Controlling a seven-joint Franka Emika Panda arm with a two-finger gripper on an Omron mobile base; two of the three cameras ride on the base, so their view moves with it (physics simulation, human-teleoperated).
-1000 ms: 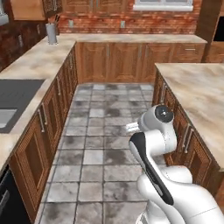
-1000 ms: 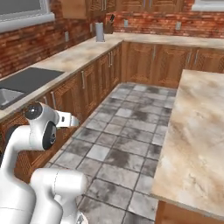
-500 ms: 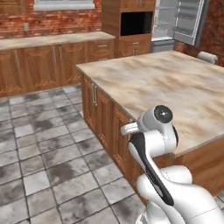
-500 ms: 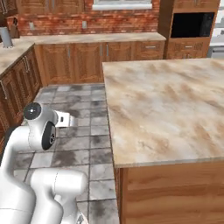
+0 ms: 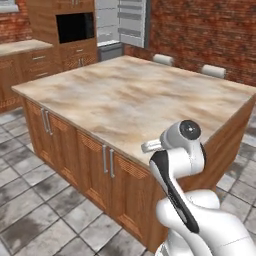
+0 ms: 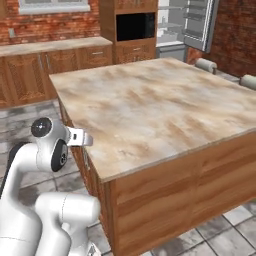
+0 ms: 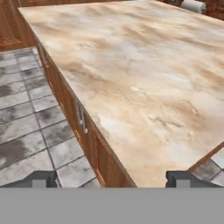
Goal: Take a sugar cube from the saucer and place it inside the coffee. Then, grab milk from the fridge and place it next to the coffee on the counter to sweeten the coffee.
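Observation:
My gripper (image 7: 111, 180) is open, its two dark fingertips (image 7: 43, 179) set wide apart with nothing between them. It hangs over the near edge of a beige marbled counter (image 7: 144, 65), an island on brown cabinets (image 5: 135, 95) (image 6: 150, 105). The fridge (image 5: 122, 22) (image 6: 185, 22) stands at the back of the room with its door swung open, showing a pale interior and shelves. The sugar cube, saucer, coffee and milk are out of view.
A black microwave (image 5: 75, 26) (image 6: 135, 26) sits in a tall wooden cabinet left of the fridge. White stool backs (image 5: 162, 59) (image 6: 205, 64) line the island's far side. Grey tiled floor (image 5: 30, 200) (image 7: 30, 122) runs along its left. Another counter (image 6: 50, 47) lines the brick back wall.
The whole picture has swung round: the base has turned from the sink-side aisle to face the island and the open fridge. The gripper stays open.

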